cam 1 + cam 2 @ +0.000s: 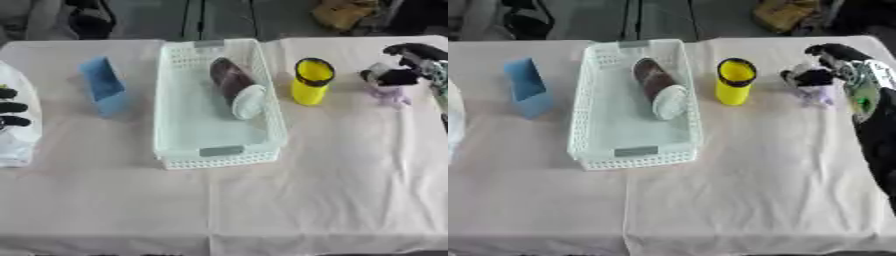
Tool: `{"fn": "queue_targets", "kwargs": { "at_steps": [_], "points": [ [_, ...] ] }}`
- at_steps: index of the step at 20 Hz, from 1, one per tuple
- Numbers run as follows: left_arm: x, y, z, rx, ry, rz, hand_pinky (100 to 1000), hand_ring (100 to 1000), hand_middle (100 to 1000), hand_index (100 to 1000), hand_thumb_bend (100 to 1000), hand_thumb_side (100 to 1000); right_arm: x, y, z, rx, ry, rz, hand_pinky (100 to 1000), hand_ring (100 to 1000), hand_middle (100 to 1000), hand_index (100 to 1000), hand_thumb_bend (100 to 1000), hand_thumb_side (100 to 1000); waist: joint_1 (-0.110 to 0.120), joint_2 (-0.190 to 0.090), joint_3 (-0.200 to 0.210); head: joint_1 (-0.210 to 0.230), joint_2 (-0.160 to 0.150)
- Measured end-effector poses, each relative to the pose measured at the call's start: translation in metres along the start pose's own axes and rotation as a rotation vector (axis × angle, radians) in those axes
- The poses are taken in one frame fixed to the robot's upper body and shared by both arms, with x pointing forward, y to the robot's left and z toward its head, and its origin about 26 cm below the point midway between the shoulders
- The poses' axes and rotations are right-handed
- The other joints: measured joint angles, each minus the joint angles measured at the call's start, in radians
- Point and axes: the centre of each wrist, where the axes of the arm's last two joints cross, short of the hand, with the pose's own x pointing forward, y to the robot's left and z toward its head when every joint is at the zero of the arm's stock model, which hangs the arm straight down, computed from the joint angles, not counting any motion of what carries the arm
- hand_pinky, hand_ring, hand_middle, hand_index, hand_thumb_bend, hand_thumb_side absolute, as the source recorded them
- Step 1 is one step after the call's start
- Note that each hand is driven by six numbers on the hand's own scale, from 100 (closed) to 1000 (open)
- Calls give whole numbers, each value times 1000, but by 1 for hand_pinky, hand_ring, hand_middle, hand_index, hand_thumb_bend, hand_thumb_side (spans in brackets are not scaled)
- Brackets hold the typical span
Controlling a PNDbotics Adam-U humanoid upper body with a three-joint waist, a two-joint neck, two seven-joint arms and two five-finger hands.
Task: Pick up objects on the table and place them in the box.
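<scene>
My left robot hand [10, 107] rests at the table's [289, 200] left edge, fingers relaxed and holding nothing, near a blue object [103, 85]. The white basket [219, 150] at the middle holds a dark cylinder with a white end [234, 87]. A yellow cup [311, 81] stands just right of it, and my right robot hand [837, 67] curls around a small purple-and-black toy [814, 87].

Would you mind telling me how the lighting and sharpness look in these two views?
Left eye view: soft all over, flat even light, only faint shadows beside the yellow cup and basket; the left hand is a dark smear at the edge. Right eye view: equally soft, no glare; the right hand blurs into the small purple object.
</scene>
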Motion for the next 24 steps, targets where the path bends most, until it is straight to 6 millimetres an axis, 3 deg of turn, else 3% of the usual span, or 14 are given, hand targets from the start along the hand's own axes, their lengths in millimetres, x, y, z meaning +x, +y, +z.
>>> {"fn": "queue_targets", "kwargs": {
  "at_steps": [7, 11, 14, 17, 21, 24],
  "points": [
    [0, 0, -1, -1, -3, 0, 581, 640, 664, 837, 244, 948, -3, 4, 0, 29, 29, 37, 764, 845, 927, 977, 523, 688, 0, 0, 2, -1, -3],
    [1, 0, -1, -1, -3, 1, 581, 640, 664, 837, 245, 949, -4, 5, -1, 37, 46, 60, 723, 827, 910, 966, 524, 603, -2, 0, 2, -4, -4],
    [1, 0, -1, -2, -3, 1, 581, 640, 664, 837, 245, 949, -6, 6, -1, 37, 64, 73, 662, 796, 892, 955, 478, 516, -5, 0, 4, -4, -7],
    [1, 0, -1, -2, -3, 1, 581, 640, 664, 837, 245, 949, -7, 8, -1, 38, 82, 92, 657, 793, 891, 953, 465, 492, -7, 0, 7, -4, -7],
    [1, 0, -1, -2, -3, 1, 581, 640, 664, 837, 245, 949, -8, 10, -1, 29, 104, 116, 611, 768, 879, 940, 418, 383, -7, 0, 13, -5, -7],
    [1, 0, -1, -2, -4, 1, 581, 640, 664, 837, 245, 949, -11, 14, -1, 5, 137, 130, 532, 717, 846, 921, 366, 294, -7, 1, 14, -6, -7]
  ]
}}
